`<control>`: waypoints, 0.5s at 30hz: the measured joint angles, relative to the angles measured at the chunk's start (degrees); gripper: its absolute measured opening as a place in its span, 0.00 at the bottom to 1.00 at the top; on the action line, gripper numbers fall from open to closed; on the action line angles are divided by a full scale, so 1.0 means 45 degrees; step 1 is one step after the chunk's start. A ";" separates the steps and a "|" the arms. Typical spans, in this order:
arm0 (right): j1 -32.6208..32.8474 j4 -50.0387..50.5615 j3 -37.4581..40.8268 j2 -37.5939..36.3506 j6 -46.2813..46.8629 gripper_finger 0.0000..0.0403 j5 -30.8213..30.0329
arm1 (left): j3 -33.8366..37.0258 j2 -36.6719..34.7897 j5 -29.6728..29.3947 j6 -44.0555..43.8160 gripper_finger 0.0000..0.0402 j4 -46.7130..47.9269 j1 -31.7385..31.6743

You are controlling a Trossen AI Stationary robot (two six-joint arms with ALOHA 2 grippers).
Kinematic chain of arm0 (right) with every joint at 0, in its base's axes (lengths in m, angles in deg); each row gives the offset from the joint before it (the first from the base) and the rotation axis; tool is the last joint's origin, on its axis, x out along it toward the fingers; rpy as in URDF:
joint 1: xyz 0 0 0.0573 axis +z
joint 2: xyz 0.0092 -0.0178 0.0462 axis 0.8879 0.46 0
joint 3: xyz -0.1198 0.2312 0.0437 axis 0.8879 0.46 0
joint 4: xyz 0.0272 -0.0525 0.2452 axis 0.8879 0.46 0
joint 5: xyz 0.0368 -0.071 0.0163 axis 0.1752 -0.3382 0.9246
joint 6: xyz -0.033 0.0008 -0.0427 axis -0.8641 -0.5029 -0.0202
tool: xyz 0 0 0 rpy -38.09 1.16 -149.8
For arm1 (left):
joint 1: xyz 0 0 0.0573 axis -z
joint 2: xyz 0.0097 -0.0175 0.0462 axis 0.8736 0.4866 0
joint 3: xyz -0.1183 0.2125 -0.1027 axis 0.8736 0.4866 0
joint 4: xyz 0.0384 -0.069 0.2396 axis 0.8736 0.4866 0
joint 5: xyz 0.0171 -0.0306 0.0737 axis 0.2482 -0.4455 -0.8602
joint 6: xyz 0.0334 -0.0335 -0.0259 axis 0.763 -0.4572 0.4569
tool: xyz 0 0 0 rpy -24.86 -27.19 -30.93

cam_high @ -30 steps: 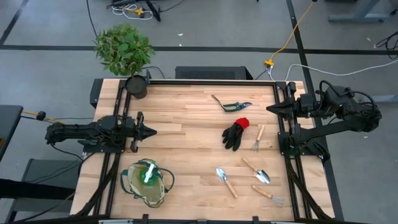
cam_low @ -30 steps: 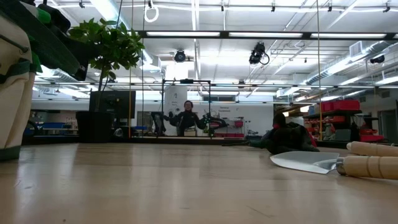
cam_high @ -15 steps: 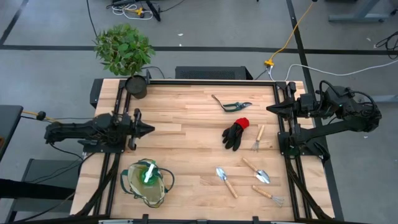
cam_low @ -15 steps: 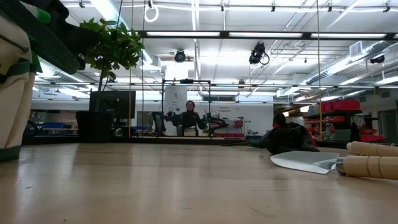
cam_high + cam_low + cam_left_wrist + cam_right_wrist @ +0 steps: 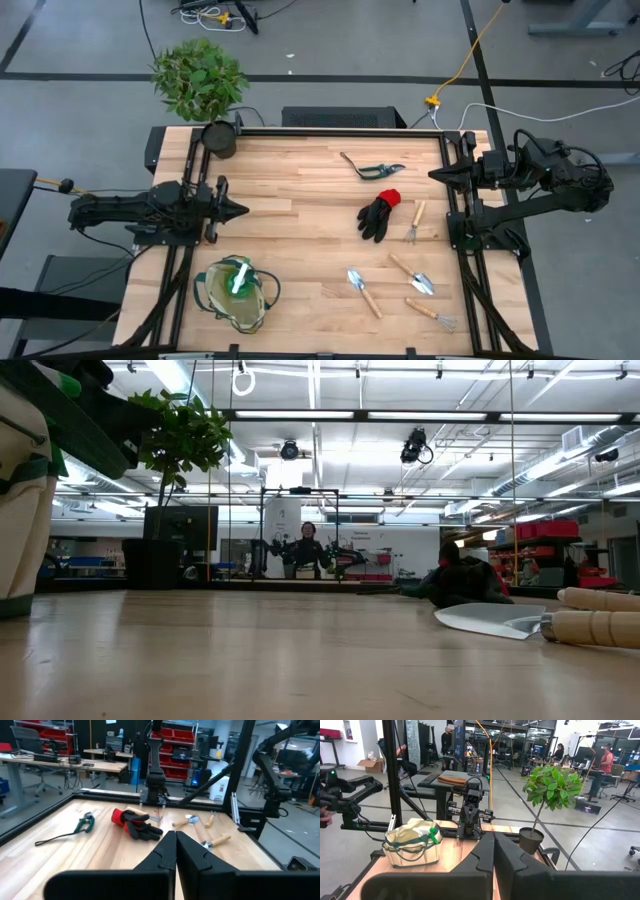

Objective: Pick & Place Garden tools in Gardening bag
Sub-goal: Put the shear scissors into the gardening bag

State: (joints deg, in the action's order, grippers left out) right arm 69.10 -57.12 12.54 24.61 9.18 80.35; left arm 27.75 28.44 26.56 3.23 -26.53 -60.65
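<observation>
Both arms sit back at the tabletop [image 5: 300, 230] edges: left hand [image 5: 243, 210] pressed together and empty at the left side, right hand [image 5: 433, 175] pressed together and empty at the far right. The bag [image 5: 236, 293] sits near left with the green spray bottle [image 5: 238, 277] poking out. The shears [image 5: 372, 167], glove [image 5: 379, 216] and the trowels and forks [image 5: 412, 274] lie across the right half, well apart from the bag. The risk I see: those tools lie flat, so a pinch could skid off a handle, and the soft bag rim could fold under a drop.
</observation>
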 joint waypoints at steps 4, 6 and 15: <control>-0.0005 -0.0005 0.0000 0.0000 0.0003 0.03 0.0000 | 0.0431 0.0008 -0.0002 -0.0037 0.03 -0.0013 0.0000; 0.0000 0.0000 0.0000 0.0000 0.0004 0.03 0.0000 | 0.0501 0.0003 0.0003 -0.0032 0.02 -0.0158 0.0000; 0.0000 -0.0004 0.0000 0.0000 0.0001 0.03 0.0000 | 0.0853 0.0003 0.0258 0.0017 0.03 -0.0166 0.0000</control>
State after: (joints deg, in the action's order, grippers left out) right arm 69.10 -57.14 12.54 24.61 9.19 80.35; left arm 31.59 28.45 27.72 3.30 -27.28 -60.65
